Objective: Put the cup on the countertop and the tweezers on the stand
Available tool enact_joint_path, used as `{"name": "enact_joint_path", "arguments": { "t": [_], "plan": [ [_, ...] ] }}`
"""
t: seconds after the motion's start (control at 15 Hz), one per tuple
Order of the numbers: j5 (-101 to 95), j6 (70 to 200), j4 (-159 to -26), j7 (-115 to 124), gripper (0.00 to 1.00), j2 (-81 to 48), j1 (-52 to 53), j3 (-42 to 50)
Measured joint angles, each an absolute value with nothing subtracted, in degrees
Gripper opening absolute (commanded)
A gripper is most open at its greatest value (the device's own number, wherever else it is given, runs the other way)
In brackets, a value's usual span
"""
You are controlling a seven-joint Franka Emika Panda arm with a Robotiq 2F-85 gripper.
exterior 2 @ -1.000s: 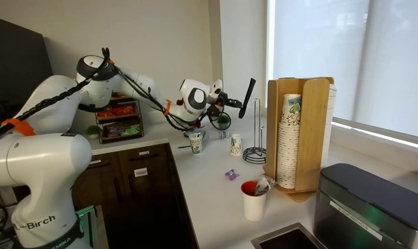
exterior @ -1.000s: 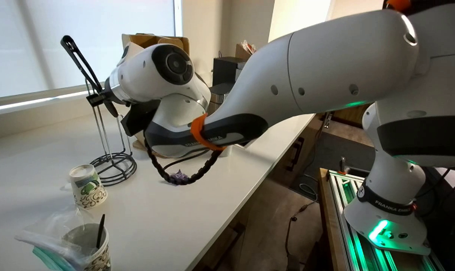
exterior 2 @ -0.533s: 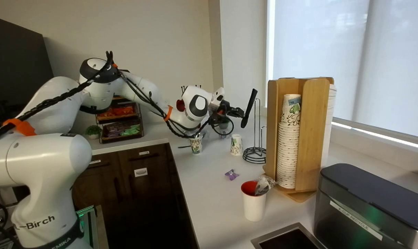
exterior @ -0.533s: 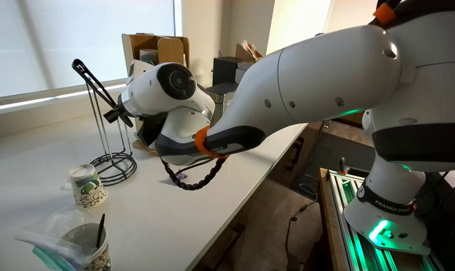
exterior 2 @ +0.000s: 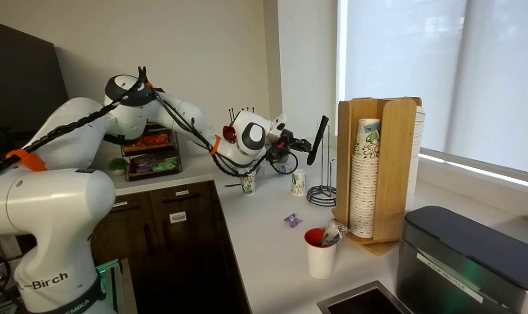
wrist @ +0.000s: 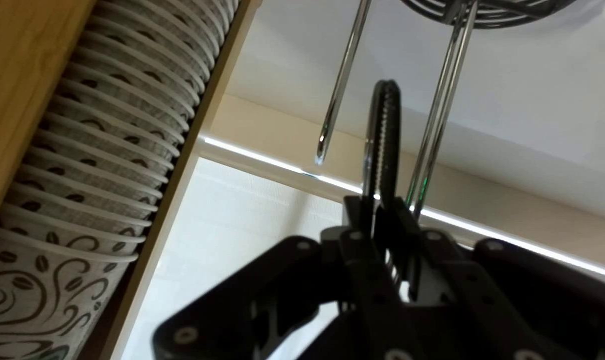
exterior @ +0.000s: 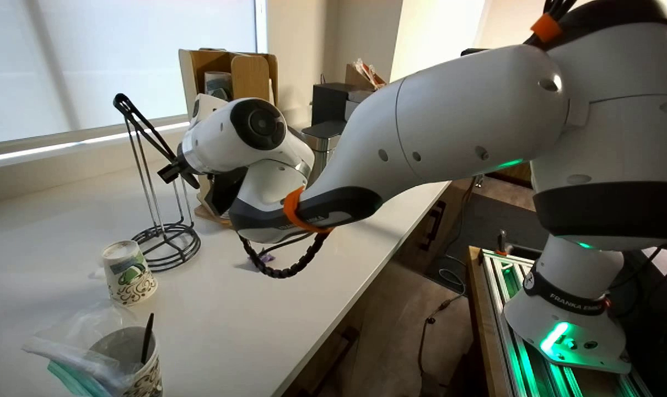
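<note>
The cup [exterior: 128, 275] sits on the countertop [exterior: 218, 320] beside the stand [exterior 2: 321, 195], apparently done, while the tweezers [exterior 2: 317, 140], clamped in the jaws of the gripper [wrist: 376, 207] near the stand's top, remain to be placed.

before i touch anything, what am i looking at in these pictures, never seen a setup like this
This is a robot arm. Two pictures come from cameras standing outside it; the third, from one riding on the arm, shows things roughly upside down. On the white countertop stand a patterned cup beside a wire stand, and a wooden holder of stacked cups; a small purple thing lies there too. The jaws are shut on black tweezers, near the stand; whether they touch it, I can't tell.
</note>
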State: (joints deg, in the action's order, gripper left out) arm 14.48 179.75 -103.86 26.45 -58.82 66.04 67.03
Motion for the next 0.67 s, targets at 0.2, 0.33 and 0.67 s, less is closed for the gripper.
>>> {"name": "enact_joint_path", "arguments": {
  "t": [0.2, 0.33, 0.67],
  "plan": [
    [14.52, 180.9, -103.49, 26.45, 0.04, -58.72, 65.62, 66.54],
    [14.62, 184.15, -103.4, 26.45, 0.04, -58.27, 64.47, 64.93],
    [15.98, 188.86, -103.09, 26.11, 0.04, -57.79, 61.4, 61.63]
  ]
}}
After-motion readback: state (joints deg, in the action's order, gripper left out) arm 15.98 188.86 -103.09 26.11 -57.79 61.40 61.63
